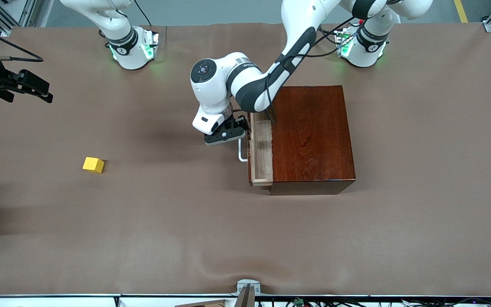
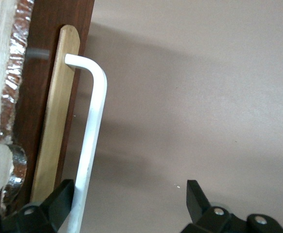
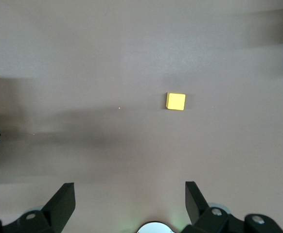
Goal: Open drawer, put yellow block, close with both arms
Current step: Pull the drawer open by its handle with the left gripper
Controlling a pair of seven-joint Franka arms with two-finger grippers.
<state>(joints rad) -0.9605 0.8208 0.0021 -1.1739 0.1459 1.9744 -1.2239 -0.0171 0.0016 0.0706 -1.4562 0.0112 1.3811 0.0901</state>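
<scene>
The dark-red wooden box (image 1: 311, 136) stands mid-table. Its drawer (image 1: 261, 149) is pulled out a little, so a strip of pale tray shows. The white bar handle (image 1: 241, 153) faces the right arm's end of the table. My left gripper (image 1: 225, 136) is at the handle, open. In the left wrist view the handle (image 2: 95, 126) runs between the open fingers (image 2: 63, 194), close against one of them. The yellow block (image 1: 93, 165) lies alone on the table toward the right arm's end. My right gripper (image 1: 36, 89) is held high, open and empty (image 3: 129, 189), and looks down on the block (image 3: 175, 101).
Brown cloth covers the whole table (image 1: 245, 234). The two green-lit arm bases (image 1: 132, 47) (image 1: 362, 47) stand along the edge farthest from the front camera. A small metal bracket (image 1: 247, 290) sits at the edge nearest that camera.
</scene>
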